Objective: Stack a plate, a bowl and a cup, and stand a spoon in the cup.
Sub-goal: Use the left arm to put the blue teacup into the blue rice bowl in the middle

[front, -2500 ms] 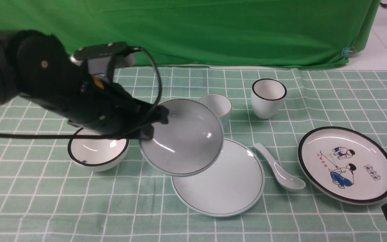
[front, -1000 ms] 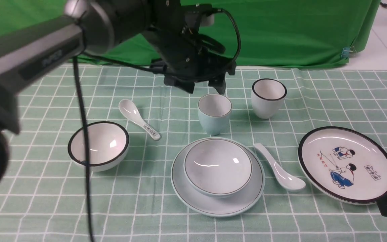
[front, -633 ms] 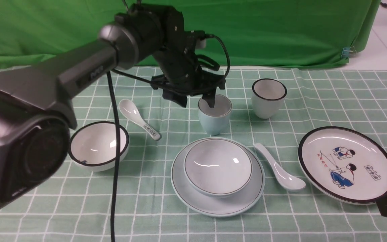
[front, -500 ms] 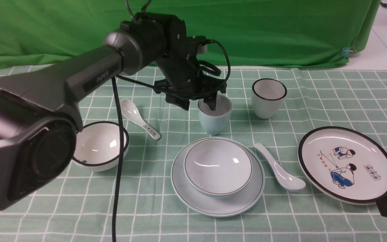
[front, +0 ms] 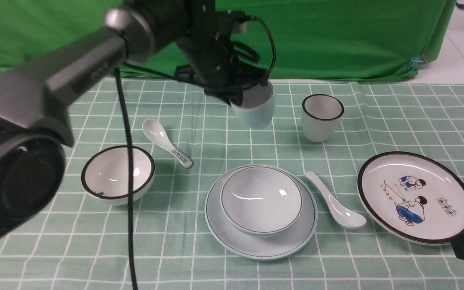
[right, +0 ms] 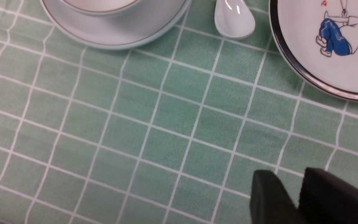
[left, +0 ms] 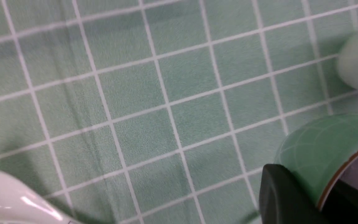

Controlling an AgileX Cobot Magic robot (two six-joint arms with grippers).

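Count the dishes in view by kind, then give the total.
Plates: 2 (plain plate, cartoon plate)
Bowls: 2 (grey-blue bowl, black-rimmed bowl)
Cups: 2 (pale blue cup, black-rimmed cup)
Spoons: 2 (plain spoon, lettered spoon)
Total: 8

Open worktop (front: 224, 141) behind the bowl (front: 261, 199), between marked spoon (front: 166, 143) and black-rimmed cup (front: 322, 117). Tight on the right: spoon (front: 334, 203) just beside the plate (front: 264, 246), cartoon plate (front: 416, 197) near. Wider gap left toward black-rimmed bowl (front: 117, 175), which a hanging cable (front: 129, 225) crosses in front of. Bare worktop along the near edge.
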